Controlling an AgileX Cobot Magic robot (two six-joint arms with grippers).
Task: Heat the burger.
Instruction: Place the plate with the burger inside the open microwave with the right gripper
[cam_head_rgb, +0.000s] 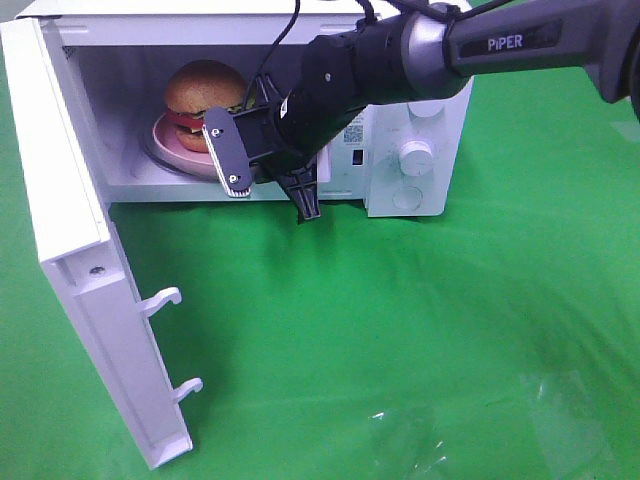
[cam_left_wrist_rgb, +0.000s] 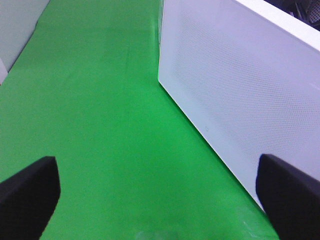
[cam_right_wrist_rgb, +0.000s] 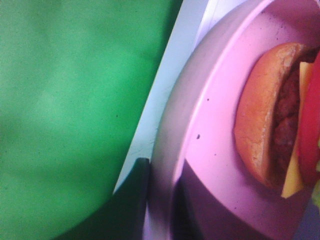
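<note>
- Burger (cam_head_rgb: 203, 92) (cam_right_wrist_rgb: 257, 125): golden-brown domed bun, red tomato slice, yellow cheese, brown patty, trace of green lettuce.
- Whole, upright, dome on top, layers stacked.
- Sits on pink plate (cam_head_rgb: 165, 148) (cam_right_wrist_rgb: 215, 135) inside open microwave (cam_head_rgb: 415, 120), at 11 o'clock in the high view; its 4 o'clock side is hidden.

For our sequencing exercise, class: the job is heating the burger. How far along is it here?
Done: the burger sits on the pink plate inside the microwave, whose door stands open. In hand: the right pincer appears closed on the plate's rim; the left pincer is open by the door. Left: let go, withdraw, shut the door, start heating.
</note>
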